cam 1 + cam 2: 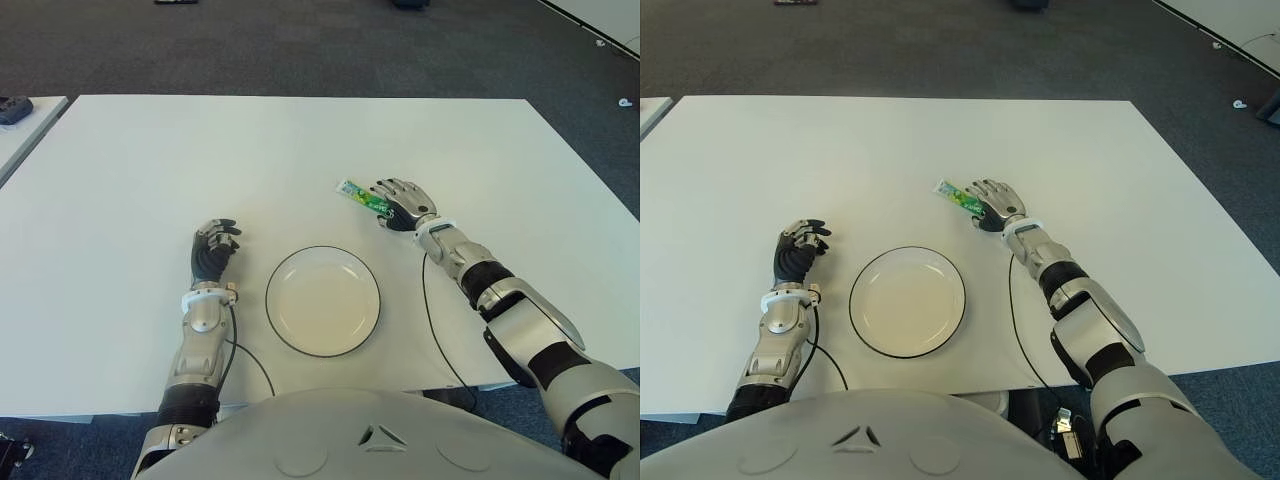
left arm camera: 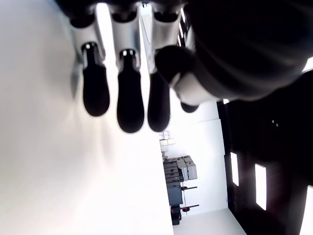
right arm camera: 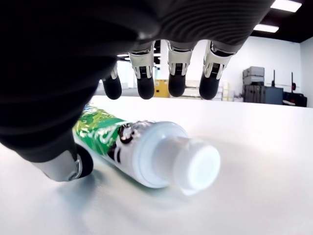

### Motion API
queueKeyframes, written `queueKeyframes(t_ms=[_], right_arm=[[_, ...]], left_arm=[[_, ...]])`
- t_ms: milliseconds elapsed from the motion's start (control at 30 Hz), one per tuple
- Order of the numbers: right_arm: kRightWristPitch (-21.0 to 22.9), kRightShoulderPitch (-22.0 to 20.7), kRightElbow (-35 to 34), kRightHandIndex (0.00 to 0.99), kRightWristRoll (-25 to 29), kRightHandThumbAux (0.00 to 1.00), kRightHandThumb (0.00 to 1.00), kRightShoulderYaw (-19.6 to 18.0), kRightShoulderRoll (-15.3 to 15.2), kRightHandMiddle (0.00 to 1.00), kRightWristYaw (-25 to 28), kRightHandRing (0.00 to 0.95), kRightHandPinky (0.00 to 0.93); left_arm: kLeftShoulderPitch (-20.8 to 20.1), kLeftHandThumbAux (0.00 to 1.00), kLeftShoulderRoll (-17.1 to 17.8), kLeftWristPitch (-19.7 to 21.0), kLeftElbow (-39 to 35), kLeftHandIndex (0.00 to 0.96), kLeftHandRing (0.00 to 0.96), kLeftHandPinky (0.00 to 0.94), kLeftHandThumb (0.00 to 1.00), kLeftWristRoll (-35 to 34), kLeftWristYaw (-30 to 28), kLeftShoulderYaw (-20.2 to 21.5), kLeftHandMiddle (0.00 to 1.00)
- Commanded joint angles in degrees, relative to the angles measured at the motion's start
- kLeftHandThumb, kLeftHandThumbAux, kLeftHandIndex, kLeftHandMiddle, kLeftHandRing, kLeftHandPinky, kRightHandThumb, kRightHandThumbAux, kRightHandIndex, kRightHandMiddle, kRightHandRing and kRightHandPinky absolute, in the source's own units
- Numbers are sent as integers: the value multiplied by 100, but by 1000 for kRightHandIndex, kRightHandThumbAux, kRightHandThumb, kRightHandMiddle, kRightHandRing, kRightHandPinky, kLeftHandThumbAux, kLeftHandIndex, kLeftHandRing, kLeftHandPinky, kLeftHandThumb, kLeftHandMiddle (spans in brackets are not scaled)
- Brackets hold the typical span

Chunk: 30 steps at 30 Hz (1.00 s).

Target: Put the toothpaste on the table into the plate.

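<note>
A green and white toothpaste tube [image 1: 355,194] lies flat on the white table [image 1: 150,160], beyond and to the right of the plate. My right hand [image 1: 398,205] hovers over the tube's capped end, palm down. In the right wrist view its fingertips [image 3: 177,88] stretch out above the tube [image 3: 146,149] and the thumb sits beside the tube body; nothing is gripped. The white plate [image 1: 300,320] with a dark rim sits near the table's front edge and holds nothing. My left hand [image 1: 213,250] shows to the left of the plate, fingers [image 2: 131,107] relaxed and holding nothing.
A second white table [image 1: 30,115] stands at the far left with a dark object [image 1: 14,108] on it. A thin black cable [image 1: 432,320] runs along the tabletop by my right forearm. Dark carpet lies beyond the table's far edge.
</note>
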Motion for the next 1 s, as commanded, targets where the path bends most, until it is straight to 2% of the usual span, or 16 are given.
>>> queueKeyframes(t_ms=[33, 267, 567, 1000], right_arm=[[-196, -182, 176, 0, -20, 429, 501, 69, 73, 0, 198, 0, 0], [-469, -363, 442, 0, -89, 368, 545, 189, 118, 0, 359, 0, 0], [-729, -594, 974, 0, -223, 336, 568, 418, 255, 0, 499, 0, 0], [-842, -650, 1370, 0, -349, 367, 577, 697, 335, 0, 592, 0, 0]], left_arm=[[63, 682, 0, 106, 12, 398, 617, 576, 832, 22, -6, 17, 490], [95, 682, -4, 143, -33, 396, 628, 580, 832, 30, -14, 10, 496], [125, 681, -19, 164, -69, 403, 622, 583, 833, 49, 17, 6, 490], [146, 682, -35, 85, -52, 394, 640, 611, 832, 92, 77, 35, 501]])
